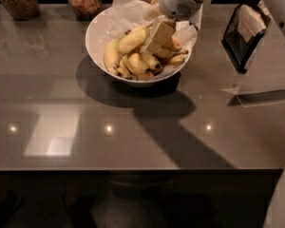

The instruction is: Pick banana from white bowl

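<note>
Item 1, banana [131,41]: lay in white bowl [97,30] among smaller bananas [141,63], not yet lifted; gripper [157,36] sat low at its end, still open, not yet grasping it; lift-out outstanding.

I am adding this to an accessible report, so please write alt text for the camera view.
The robot's claw reaches into the white bowl, just over its heap of bananas and beside the largest banana. The paper-lined bowl stands on a dark glossy table, with glass jars behind it.
</note>
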Controlling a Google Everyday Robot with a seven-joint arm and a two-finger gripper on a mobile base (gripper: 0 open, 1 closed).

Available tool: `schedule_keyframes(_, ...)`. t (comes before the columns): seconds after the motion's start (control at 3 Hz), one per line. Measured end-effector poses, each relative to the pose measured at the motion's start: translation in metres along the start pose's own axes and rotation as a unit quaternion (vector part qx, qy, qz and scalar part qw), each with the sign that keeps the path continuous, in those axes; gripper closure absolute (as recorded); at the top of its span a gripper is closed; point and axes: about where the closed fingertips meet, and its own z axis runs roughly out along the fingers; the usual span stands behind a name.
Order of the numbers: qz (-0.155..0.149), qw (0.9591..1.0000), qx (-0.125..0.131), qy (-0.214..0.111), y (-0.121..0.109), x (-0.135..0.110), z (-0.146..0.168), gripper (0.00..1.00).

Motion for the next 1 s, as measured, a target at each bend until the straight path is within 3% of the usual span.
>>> schedule_keyframes(0.33, 0.002, 0.9999, -0.011, 0.004, 0.0007, 0.0010, 0.0113, 0.32)
schedule_keyframes(1.0, 0.001, 0.9999, -0.010, 0.004, 0.0017, 0.0015, 0.0104, 0.74)
